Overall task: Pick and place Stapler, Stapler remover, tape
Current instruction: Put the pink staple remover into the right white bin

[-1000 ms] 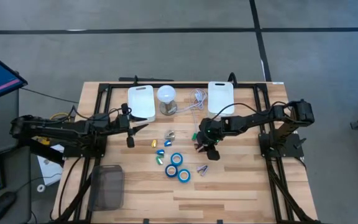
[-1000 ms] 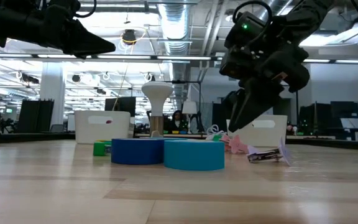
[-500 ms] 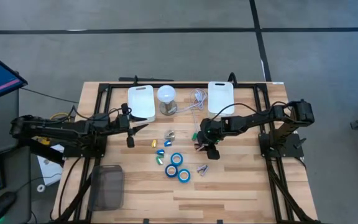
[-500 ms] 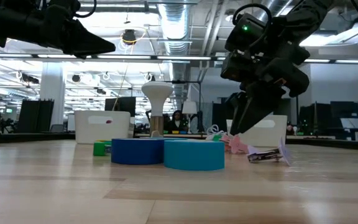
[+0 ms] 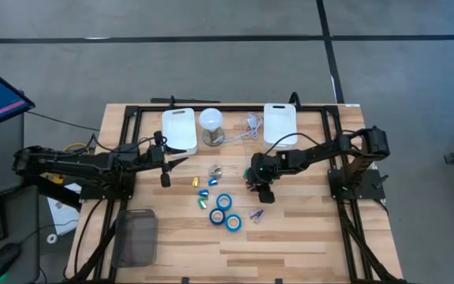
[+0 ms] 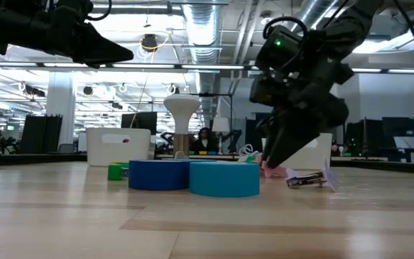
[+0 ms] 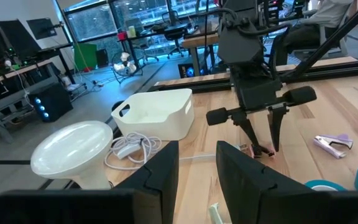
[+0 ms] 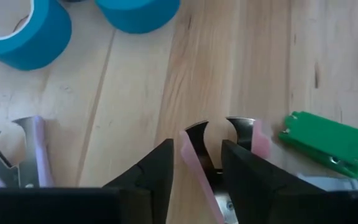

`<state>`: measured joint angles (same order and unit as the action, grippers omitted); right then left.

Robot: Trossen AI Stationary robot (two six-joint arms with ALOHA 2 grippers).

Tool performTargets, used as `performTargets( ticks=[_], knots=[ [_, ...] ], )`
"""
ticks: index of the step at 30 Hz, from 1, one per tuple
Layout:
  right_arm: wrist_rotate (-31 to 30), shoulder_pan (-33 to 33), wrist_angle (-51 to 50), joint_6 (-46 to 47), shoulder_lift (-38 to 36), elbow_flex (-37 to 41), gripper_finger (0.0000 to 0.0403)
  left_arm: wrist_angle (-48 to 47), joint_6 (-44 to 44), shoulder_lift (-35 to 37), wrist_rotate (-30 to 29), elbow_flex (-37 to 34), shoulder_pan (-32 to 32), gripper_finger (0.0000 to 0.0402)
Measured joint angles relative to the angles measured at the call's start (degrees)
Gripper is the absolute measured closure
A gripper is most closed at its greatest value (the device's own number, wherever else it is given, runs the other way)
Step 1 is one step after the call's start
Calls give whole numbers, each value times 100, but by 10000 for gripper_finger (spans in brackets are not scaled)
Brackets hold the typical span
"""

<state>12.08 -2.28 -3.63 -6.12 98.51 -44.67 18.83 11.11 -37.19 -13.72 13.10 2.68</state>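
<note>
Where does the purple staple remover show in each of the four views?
High view: purple staple remover, just right of the blue tape rolls.
Low view: right of the rolls.
Left wrist view: beyond a roll.
Right wrist view: near a roll.
Shared landmark: the rolls.

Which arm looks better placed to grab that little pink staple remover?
The right. Its gripper is down over the pink staple remover, open fingers straddling it; the left gripper hangs well aside.

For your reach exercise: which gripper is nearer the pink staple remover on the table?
Right. The right gripper hangs directly over the pink staple remover, fingers open astride it. The left gripper waits well off to its left side.
</note>
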Motion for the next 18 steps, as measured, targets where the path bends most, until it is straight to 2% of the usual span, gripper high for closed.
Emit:
performTargets(
  ticks=[10,18],
  knots=[
    [-17,-53,-12,14,-275,29,387,0,0,0,0,-2,2,302],
    [-17,-170,10,16,-885,27,368,-2,0,0,-2,-2,2,302]
  ],
)
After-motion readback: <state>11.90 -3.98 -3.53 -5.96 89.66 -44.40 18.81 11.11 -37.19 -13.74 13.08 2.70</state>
